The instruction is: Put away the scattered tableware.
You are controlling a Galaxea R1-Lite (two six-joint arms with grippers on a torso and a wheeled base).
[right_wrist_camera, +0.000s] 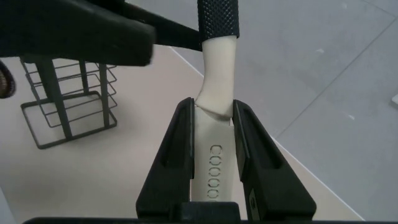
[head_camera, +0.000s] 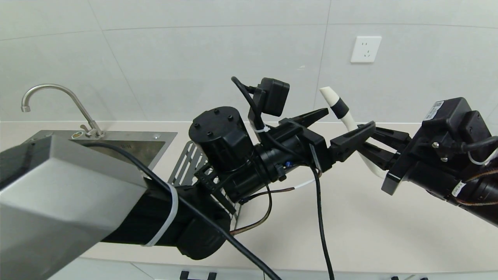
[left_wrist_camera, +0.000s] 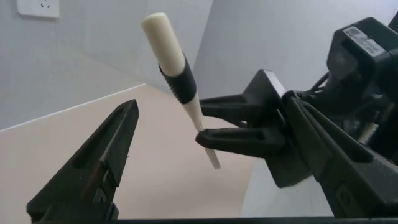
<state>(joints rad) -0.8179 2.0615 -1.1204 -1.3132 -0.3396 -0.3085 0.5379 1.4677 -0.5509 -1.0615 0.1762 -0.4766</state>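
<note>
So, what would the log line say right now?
right gripper: shut on utensil | left gripper: open around utensil | rack: on counter

No text legible.
- White label (head_camera: 437, 110) on the black camera housing (head_camera: 453, 124) at the right wrist: print too small to make out. From the left wrist view it is blurred.
- Round sticker (head_camera: 77, 135) on the sink (head_camera: 128, 135) rim: unreadable.
- Row of small embossed rings (right_wrist_camera: 214, 171) on the white utensil (right_wrist_camera: 217, 68) clamped in the right gripper (right_wrist_camera: 214, 107): cannot tell whether letters or pattern.
</note>
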